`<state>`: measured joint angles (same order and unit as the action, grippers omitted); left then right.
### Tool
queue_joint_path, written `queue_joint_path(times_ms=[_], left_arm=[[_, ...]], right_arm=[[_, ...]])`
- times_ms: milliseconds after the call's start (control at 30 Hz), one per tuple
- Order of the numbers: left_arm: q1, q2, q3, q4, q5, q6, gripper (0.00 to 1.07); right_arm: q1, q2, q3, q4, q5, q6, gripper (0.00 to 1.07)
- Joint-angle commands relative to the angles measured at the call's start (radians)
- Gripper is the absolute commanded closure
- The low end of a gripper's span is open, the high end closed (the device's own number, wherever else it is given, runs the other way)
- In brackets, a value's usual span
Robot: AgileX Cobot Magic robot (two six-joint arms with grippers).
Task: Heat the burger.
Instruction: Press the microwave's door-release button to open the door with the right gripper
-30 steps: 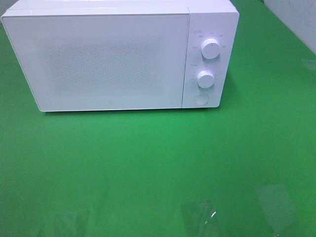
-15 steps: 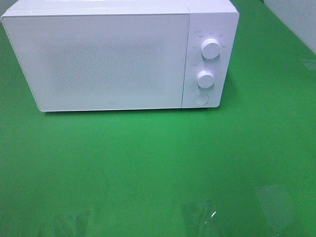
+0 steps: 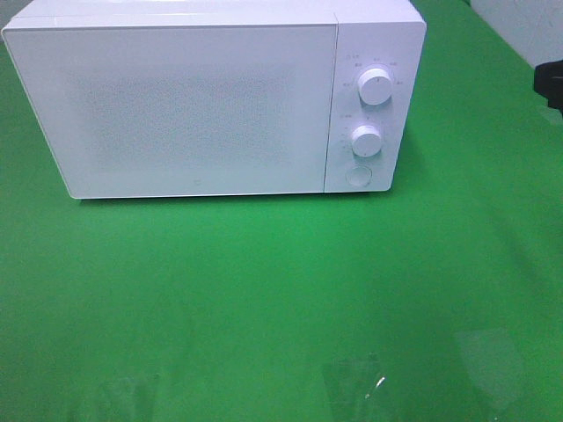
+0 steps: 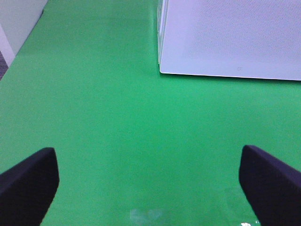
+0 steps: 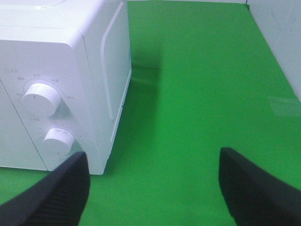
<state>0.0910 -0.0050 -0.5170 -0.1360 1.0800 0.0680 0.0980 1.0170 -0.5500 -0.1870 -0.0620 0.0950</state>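
The burger is not in view in any frame. A white microwave (image 3: 202, 101) stands at the back of the green table with its door shut; it also shows in the left wrist view (image 4: 230, 37) and the right wrist view (image 5: 61, 80). My left gripper (image 4: 148, 155) is open and empty over bare green table, in front of the microwave's left corner. My right gripper (image 5: 153, 155) is open and empty, to the right of the microwave's knob panel. A dark part of the right arm (image 3: 550, 83) shows at the right edge of the high view.
The microwave panel has an upper knob (image 3: 376, 87), a lower knob (image 3: 366, 141) and a round button (image 3: 357, 176). The green table cover (image 3: 281, 299) lies in front. A white wall (image 3: 528, 31) borders the table at the back right.
A dark part of the right arm has come into the right edge of the high view. The microwave has not moved.
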Motion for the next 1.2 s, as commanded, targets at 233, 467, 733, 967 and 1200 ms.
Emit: queue_joint_path(times_ms=[233,467,733,967,1200], left_arm=[[0.004,-0.016,0.001,-0.007,-0.014,0.0,0.08],[0.004,-0.016,0.001,-0.007,-0.014,0.0,0.08],[0.004,-0.016,0.001,-0.007,-0.014,0.0,0.08],[0.004,-0.016,0.001,-0.007,-0.014,0.0,0.08],[0.004,-0.016,0.001,-0.007,-0.014,0.0,0.08]], right_arm=[[-0.001,0.204,0.009,-0.008,-0.265,0.057,0.34],[-0.001,0.28,0.089,0.073,-0.472,0.047,0.34],[0.215,0.413,0.199,0.485,-0.804,-0.255,0.34],[0.43,0.529,0.203,0.673,-1.0,-0.332,0.34],[0.595,0.634,0.203,0.828,-1.118,-0.341,0.35]])
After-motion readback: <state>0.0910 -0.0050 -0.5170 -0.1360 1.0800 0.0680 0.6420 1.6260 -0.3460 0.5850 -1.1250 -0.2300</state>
